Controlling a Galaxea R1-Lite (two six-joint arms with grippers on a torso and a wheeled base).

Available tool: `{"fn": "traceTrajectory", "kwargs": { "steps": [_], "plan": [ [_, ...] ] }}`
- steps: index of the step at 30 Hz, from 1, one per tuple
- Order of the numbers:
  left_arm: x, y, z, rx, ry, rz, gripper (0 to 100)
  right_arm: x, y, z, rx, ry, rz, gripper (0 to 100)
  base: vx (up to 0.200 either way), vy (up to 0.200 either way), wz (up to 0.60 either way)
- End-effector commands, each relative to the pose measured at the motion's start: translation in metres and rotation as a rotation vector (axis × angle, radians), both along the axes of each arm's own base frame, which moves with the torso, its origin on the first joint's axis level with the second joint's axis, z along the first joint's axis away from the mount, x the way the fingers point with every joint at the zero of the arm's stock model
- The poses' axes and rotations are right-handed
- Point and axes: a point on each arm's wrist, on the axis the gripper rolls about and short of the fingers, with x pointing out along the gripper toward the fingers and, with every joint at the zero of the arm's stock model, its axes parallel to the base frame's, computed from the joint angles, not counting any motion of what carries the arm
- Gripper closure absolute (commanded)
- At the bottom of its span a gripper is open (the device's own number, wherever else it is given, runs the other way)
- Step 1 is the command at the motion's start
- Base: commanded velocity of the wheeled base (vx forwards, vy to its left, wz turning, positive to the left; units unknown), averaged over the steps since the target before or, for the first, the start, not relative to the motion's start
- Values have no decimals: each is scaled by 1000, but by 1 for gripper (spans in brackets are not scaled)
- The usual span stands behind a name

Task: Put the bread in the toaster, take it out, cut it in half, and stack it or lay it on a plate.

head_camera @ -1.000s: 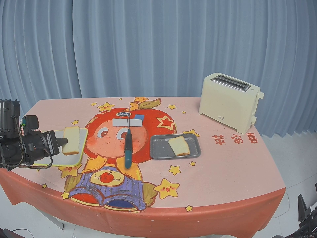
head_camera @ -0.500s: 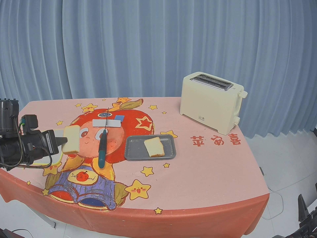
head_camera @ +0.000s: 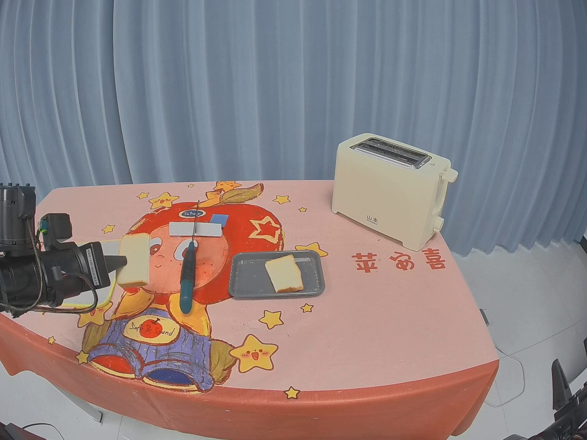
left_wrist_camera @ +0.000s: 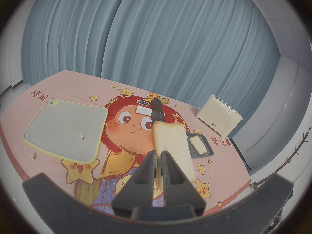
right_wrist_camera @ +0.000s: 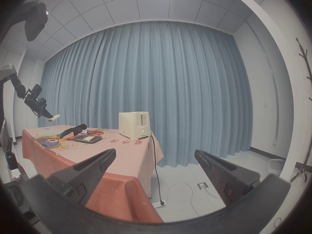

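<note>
- Bread (head_camera: pixel 134 260) is clamped by one edge in my left gripper (left_wrist_camera: pixel 158 161), both fingers pinched tight on it. It is held nearly flat in the air, well apart from the toaster (head_camera: pixel 391 187) and off to its left.
- My right gripper (right_wrist_camera: pixel 156 161) has its fingers spread wide on nothing, off the table and facing the toaster's end.
- Between bread and toaster lie the knife (head_camera: pixel 187 270), then the tray (head_camera: pixel 247 276) with the other cut half. The tray is the nearer of the two to the toaster.
- The board (left_wrist_camera: pixel 65 129) lies farthest from the toaster.
- I judge this to be the plating step: bread already cut, this half lifted, not yet on the tray.
- Next I need to carry it over the knife to the tray, and lower it onto or beside the other half before letting go.
</note>
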Motion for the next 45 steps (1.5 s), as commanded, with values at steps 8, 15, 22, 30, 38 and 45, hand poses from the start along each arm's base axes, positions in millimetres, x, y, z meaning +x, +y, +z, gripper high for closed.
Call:
{"fn": "traceTrajectory", "kwargs": {
  "steps": [8,15,22,30,38,45],
  "plan": [
    [2,-21,14,-11,-48,-100,100,0,0,-5,0,1,1,0,0,0,0],
    [23,-40,18,-7,-42,-150,100,0,0,-5,0,1,1,0,0,0,0],
    [47,-61,9,0,2,-203,100,0,0,-5,0,1,1,0,0,0,0],
    [73,-99,16,-89,20,-229,100,0,0,-5,0,1,1,0,0,0,0],
    [98,-126,2,-34,31,-188,100,0,0,-5,0,1,1,0,0,0,0],
    [101,-134,2,-33,26,-197,100,0,0,-5,0,1,2,0,0,0,0]
  ]
}}
